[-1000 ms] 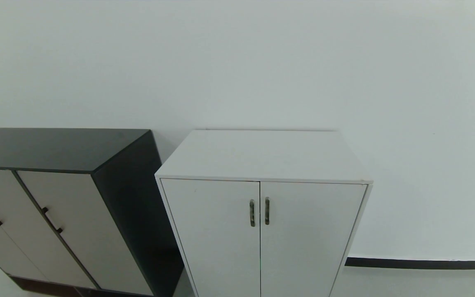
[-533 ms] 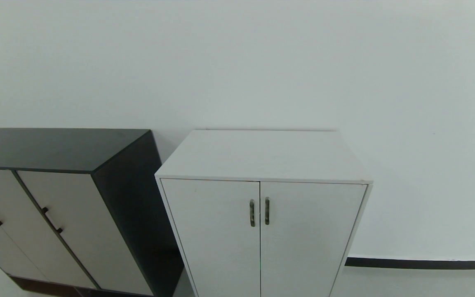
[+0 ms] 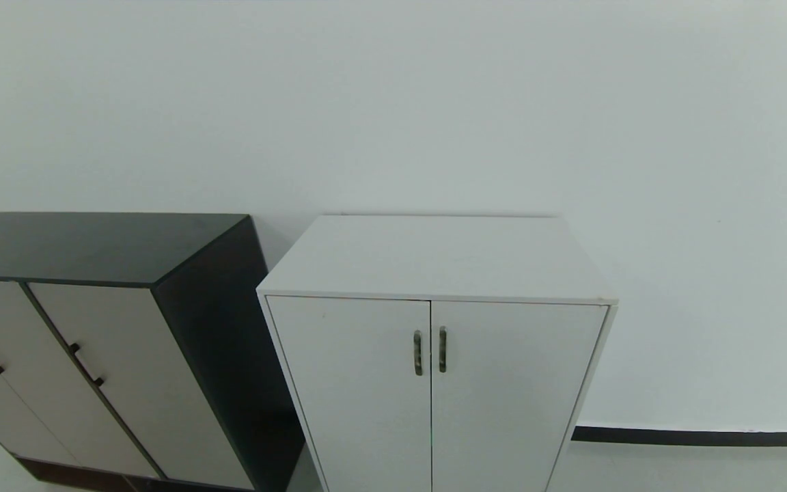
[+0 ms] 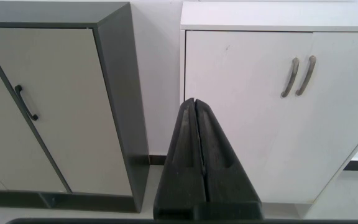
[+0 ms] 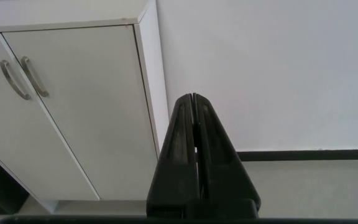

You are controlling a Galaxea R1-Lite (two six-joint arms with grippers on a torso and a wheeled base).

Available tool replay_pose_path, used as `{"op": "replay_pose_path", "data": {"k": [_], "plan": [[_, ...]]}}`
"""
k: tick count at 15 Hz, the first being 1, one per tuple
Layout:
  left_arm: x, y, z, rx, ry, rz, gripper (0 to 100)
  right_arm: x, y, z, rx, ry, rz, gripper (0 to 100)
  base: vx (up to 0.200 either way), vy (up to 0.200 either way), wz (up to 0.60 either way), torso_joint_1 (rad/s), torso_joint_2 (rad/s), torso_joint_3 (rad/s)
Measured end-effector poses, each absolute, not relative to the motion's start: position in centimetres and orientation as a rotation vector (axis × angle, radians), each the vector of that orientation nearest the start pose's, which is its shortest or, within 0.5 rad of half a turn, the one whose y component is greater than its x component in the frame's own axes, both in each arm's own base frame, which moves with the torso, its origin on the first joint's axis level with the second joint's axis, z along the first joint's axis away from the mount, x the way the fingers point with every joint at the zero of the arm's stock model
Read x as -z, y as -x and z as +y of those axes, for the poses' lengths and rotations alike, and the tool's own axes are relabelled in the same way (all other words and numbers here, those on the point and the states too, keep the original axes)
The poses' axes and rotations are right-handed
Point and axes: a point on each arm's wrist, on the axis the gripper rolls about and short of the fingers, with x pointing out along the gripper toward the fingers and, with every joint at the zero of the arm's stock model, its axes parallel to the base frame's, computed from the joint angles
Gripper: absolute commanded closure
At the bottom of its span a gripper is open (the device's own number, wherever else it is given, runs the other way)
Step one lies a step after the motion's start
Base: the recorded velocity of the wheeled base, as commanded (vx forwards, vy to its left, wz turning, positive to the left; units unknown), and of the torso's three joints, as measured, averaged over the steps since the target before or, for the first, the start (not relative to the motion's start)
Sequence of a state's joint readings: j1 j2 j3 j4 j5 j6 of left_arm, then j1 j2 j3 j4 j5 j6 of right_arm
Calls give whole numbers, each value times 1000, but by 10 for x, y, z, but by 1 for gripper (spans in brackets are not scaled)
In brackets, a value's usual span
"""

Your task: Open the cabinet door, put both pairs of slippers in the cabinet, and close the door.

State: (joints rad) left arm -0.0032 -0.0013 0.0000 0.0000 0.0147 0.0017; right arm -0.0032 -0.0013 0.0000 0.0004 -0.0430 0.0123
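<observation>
White cabinet (image 3: 434,256), two doors (image 3: 352,396), two handles (image 3: 418,352)

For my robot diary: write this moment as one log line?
white cabinet: doors shut | left gripper: jaws shut, empty | right gripper: jaws shut, empty

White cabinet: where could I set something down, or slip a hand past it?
The top of the white cabinet is bare back to the wall; the black cabinet likewise. Bare floor lies right of the white cabinet. The gap between the cabinets is tight.
</observation>
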Motion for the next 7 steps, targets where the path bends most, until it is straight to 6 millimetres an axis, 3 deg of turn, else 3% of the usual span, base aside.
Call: {"op": "replay_pose_path", "data": {"k": [7], "plan": [[-75,23,0,-11,-2,-1,100,-75,23,-1,45,-8,1,100,0,0,0,0,0,0]]}}
